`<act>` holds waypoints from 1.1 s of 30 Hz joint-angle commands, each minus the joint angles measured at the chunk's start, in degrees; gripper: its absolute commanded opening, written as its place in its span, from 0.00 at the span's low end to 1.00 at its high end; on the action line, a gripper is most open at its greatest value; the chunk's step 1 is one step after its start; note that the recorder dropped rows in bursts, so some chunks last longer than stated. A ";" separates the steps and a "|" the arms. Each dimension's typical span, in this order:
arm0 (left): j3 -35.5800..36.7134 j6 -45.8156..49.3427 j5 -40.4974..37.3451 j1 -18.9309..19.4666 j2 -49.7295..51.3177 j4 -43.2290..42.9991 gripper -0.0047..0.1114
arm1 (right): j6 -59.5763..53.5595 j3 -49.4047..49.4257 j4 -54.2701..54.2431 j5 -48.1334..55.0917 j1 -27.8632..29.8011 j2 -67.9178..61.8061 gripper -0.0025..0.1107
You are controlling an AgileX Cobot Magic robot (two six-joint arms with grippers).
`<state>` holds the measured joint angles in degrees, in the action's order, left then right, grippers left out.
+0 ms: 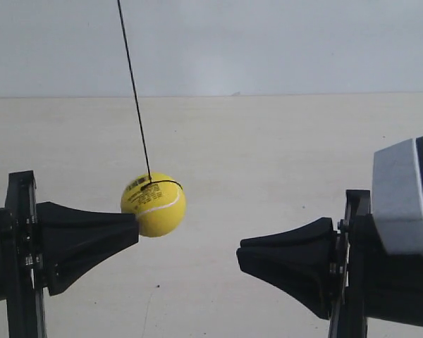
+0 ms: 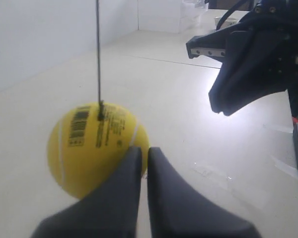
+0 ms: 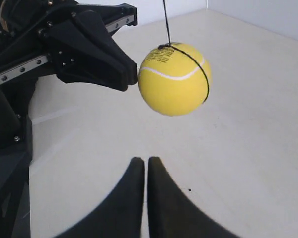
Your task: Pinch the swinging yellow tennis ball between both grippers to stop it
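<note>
The yellow tennis ball [image 1: 154,205] hangs on a thin black string [image 1: 134,84], which leans toward the exterior view's left higher up. My left gripper [image 1: 135,231] is shut, and its blunt tip touches the ball's lower side. In the left wrist view the ball [image 2: 94,146] sits right against the closed tips of the left gripper [image 2: 144,150], barcode label facing the camera. My right gripper [image 1: 241,255] is shut with nothing in it, a clear gap away from the ball. The right wrist view shows the ball [image 3: 175,79] beyond the right gripper [image 3: 145,161], with the left gripper [image 3: 131,79] touching it.
A pale beige tabletop [image 1: 268,155] lies under the ball, with a light wall behind it. A silver-grey block [image 1: 402,197] sits on the right arm. The right gripper's black frame [image 2: 258,54] fills one corner of the left wrist view.
</note>
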<state>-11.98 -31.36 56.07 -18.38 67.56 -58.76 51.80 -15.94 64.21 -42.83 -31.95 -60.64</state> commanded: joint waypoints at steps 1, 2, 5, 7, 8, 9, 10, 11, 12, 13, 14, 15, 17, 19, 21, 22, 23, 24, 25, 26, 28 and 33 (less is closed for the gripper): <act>0.29 -0.76 -1.32 -0.16 -0.52 -0.12 0.08 | -0.64 -0.22 -0.38 -0.17 0.03 -0.01 0.02; 0.29 -0.76 -1.38 -0.16 -0.52 0.01 0.08 | -0.75 -0.22 -0.38 -0.17 0.03 -0.01 0.02; 0.29 -0.64 -1.27 -0.16 -0.52 0.03 0.08 | -0.77 -0.22 -0.68 -0.17 0.03 -0.01 0.02; 0.29 -0.76 -1.08 -0.16 -0.12 -0.11 0.08 | -0.77 -0.22 -0.88 -0.46 0.03 -0.01 0.02; 0.29 -1.22 0.04 -0.16 0.79 -0.61 0.08 | -0.07 -0.22 -0.88 -0.79 0.03 -0.01 0.02; 0.29 -1.45 1.50 -0.16 1.87 -1.47 0.08 | 0.38 -0.22 -0.88 -1.05 0.03 -0.01 0.02; 0.29 -1.45 3.38 -0.16 2.93 -2.58 0.08 | 0.62 -0.22 -0.66 -1.32 0.03 -0.01 0.02; 0.29 -1.45 5.17 -0.16 4.00 -2.70 0.08 | 0.76 -0.09 -0.55 -1.62 0.03 -0.01 0.02; 0.29 -1.45 6.11 -0.16 4.99 -2.70 0.08 | 1.32 -0.11 -0.31 -1.96 0.00 -0.11 0.02; 0.29 -1.45 6.25 -0.16 5.79 -2.70 0.08 | 2.00 -0.11 0.52 -2.44 0.00 -0.75 0.02; 0.29 -1.45 6.40 -0.16 5.98 -2.94 0.08 | 2.43 -0.11 1.22 -3.20 0.00 -1.60 0.02; 0.29 -1.45 6.67 -0.16 6.22 -3.24 0.08 | 2.41 -0.11 1.45 -4.20 0.00 -2.52 0.02; 0.29 -1.45 6.80 -0.16 6.22 -3.74 0.08 | 1.51 -0.11 1.80 -7.19 0.00 -5.50 0.02; 0.29 -1.45 6.80 -0.16 6.22 -4.00 0.08 | -0.80 -0.11 1.25 -8.91 0.00 -8.16 0.02; 0.29 -1.45 6.80 -0.16 6.22 -4.00 0.08 | -2.32 -0.11 0.40 -10.04 0.00 -10.55 0.02; 0.29 -1.45 6.80 -0.16 6.22 -4.00 0.08 | -2.68 -0.11 0.40 -10.52 0.00 -11.40 0.02; 0.29 -1.45 6.80 -0.16 6.22 -4.00 0.08 | -2.95 -0.11 0.40 -11.33 0.00 -12.01 0.02; 0.29 -1.45 6.80 -0.16 6.22 -4.00 0.08 | -3.38 -0.11 0.40 -12.08 0.00 -12.02 0.02; 0.29 -1.45 6.80 -0.16 6.22 -4.00 0.08 | -3.52 -0.11 0.40 -12.30 0.00 -12.02 0.02; 0.29 -1.45 6.80 -0.16 6.22 -4.00 0.08 | -3.83 -0.11 0.40 -12.91 0.00 -11.88 0.02; 0.29 -1.45 6.80 -0.16 6.22 -4.00 0.08 | -4.13 -0.11 0.40 -14.08 0.00 -11.88 0.02; 0.29 -1.45 6.80 -0.16 6.22 -4.00 0.08 | -4.40 -0.11 0.26 -14.75 0.00 -11.88 0.02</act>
<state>-11.88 -32.30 61.92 -18.38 73.59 -62.61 48.13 -15.94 64.87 -56.28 -31.95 -72.51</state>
